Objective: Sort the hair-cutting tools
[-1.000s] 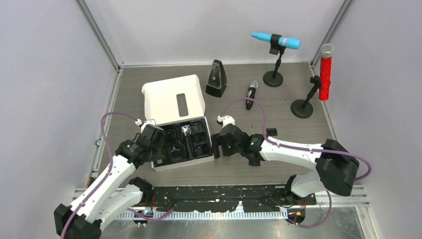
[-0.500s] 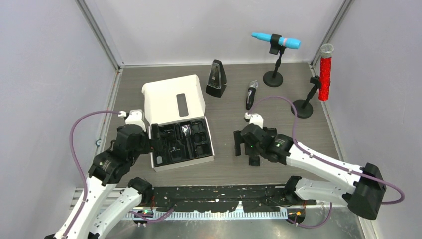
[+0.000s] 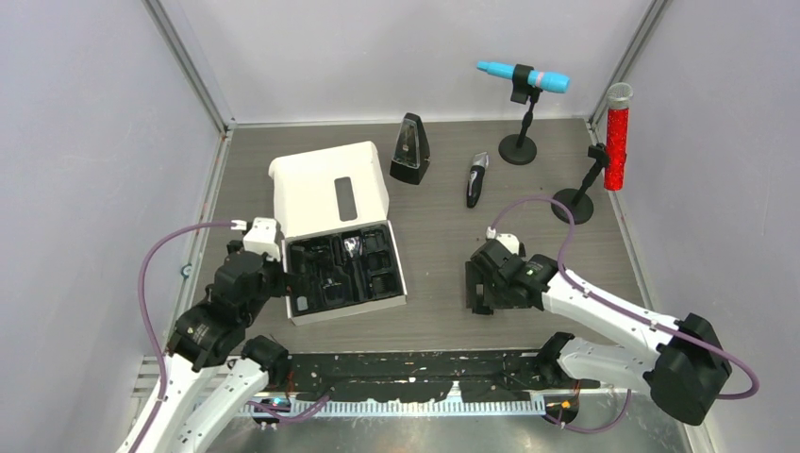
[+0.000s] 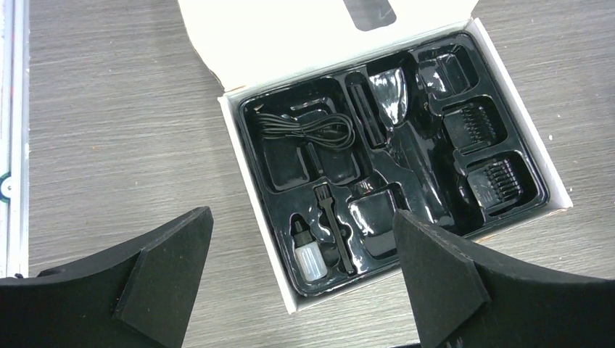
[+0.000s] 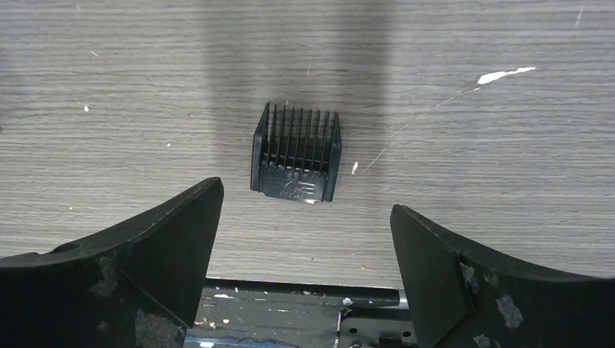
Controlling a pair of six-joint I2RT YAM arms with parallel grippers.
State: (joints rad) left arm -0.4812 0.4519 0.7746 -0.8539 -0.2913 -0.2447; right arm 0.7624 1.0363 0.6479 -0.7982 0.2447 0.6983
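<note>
The white box [image 3: 330, 184] lies open, and its black tray [image 4: 254, 167] holds a coiled cable [image 4: 308, 129], a tiny bottle [image 4: 310, 259], a small brush [image 4: 335, 228] and two comb guards [image 4: 475, 123]. The black-and-silver clipper [image 3: 476, 179] lies on the table to the right of the box, beside the metronome. My left gripper [image 4: 302, 214] hovers open over the tray's near corner, holding nothing. Another comb guard [image 5: 296, 163] lies on the table close to the front edge. My right gripper [image 5: 306, 196] is open above that guard, apart from it.
A black metronome [image 3: 409, 149] stands behind the box. The blue microphone [image 3: 524, 77] and the red microphone [image 3: 618, 137] stand on round bases at the back right. A black rail [image 3: 425, 363] runs along the table's front edge.
My left gripper opened wide and rose higher above the tray. My right gripper moved right, away from the box's side, and opened wider over the comb guard.
</note>
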